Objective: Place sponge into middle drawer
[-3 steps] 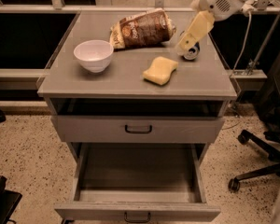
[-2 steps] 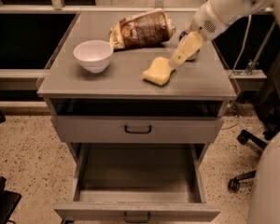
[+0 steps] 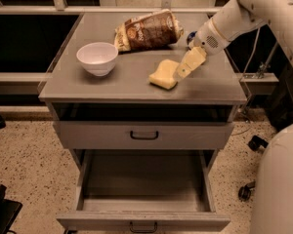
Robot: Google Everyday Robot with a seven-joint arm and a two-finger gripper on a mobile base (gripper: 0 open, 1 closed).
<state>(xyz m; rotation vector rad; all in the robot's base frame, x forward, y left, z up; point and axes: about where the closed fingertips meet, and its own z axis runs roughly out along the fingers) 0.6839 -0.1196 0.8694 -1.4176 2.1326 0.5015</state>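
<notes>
The pale yellow sponge (image 3: 163,75) lies on the grey cabinet top (image 3: 112,84), right of centre. My gripper (image 3: 183,69) comes down from the upper right on the white arm (image 3: 224,23); its tip is at the sponge's right edge. The middle drawer (image 3: 143,220), the lower of the two, is pulled out and open, and its inside looks empty. The grey drawer above it (image 3: 144,135) is closed.
A white bowl (image 3: 97,58) stands on the left of the top. A brown bread bag (image 3: 149,30) lies at the back, just behind the sponge. A dark open slot sits under the top. Chair wheels (image 3: 256,143) are on the floor at right.
The arm has swung left and down from the back right of the top. The gripper now reaches the sponge's right edge. The sponge, bowl and bag have not moved.
</notes>
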